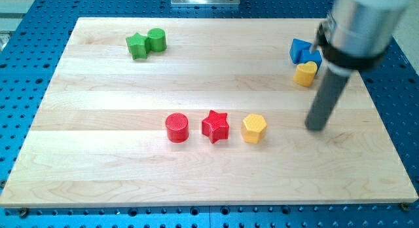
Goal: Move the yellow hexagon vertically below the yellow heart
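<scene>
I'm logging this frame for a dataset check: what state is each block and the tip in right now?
yellow hexagon: flat on the board, right end of the middle row, untouched.
yellow heart: flat, touching the blue blocks.
red star: flat, just left of the hexagon.
red cylinder: upright, alone.
green star: touching the green cylinder.
my tip: on the board, right of the hexagon, touching no block.

arm: silver-grey cylinder housing | collar: black band | rod: straight dark grey | my tip [316,128]: blunt end
</scene>
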Available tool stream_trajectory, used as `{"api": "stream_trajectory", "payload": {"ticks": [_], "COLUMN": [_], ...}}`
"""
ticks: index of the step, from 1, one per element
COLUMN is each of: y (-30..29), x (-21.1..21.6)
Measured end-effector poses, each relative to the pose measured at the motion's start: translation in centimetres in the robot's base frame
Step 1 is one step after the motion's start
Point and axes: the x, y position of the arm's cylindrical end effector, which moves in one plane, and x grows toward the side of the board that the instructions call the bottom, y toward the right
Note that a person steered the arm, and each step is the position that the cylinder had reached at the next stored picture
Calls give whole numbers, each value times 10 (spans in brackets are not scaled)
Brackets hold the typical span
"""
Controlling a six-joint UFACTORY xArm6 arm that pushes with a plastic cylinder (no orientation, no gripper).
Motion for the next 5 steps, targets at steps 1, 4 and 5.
{"api": "stream_trajectory", "payload": {"ticks": [1, 4, 5], "y": [-99, -176, -143], "x": [27, -11, -14]}}
